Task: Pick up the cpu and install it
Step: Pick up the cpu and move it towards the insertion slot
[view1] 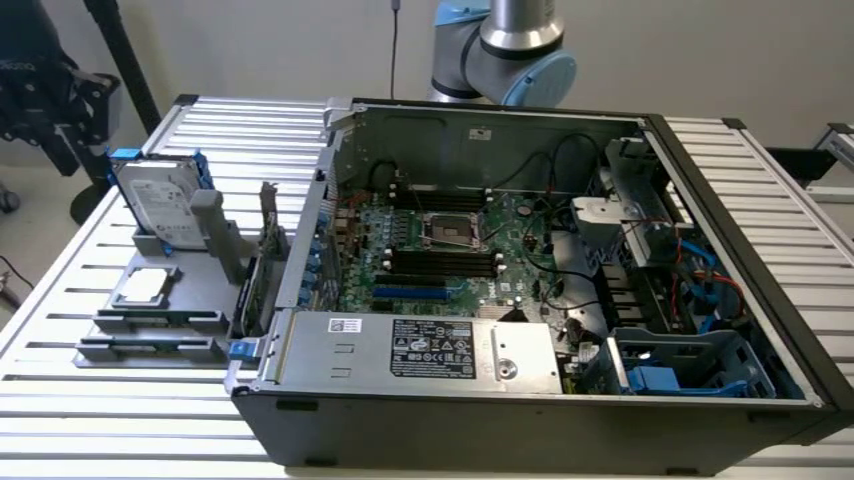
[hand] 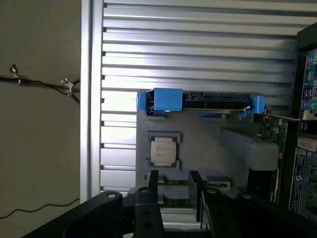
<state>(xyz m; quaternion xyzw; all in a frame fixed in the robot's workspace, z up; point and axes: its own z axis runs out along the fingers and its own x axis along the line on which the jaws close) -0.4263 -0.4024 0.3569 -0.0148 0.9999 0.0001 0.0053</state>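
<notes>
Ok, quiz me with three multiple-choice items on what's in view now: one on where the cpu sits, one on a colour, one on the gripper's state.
1. Where is the cpu?
A) on the grey holder outside the case
B) in the motherboard socket
C) between the fingers

2. What colour is the bracket around the hard drive?
A) red
B) blue
C) yellow

3. How is the gripper?
A) shut on the cpu
B) shut on a memory stick
C) open, holding nothing

Answers:
1 A, the chip lies flat on the holder, beside the case.
2 B, blue plastic frames the drive's edges.
3 C, the fingers stand apart with the cpu beyond them.
</notes>
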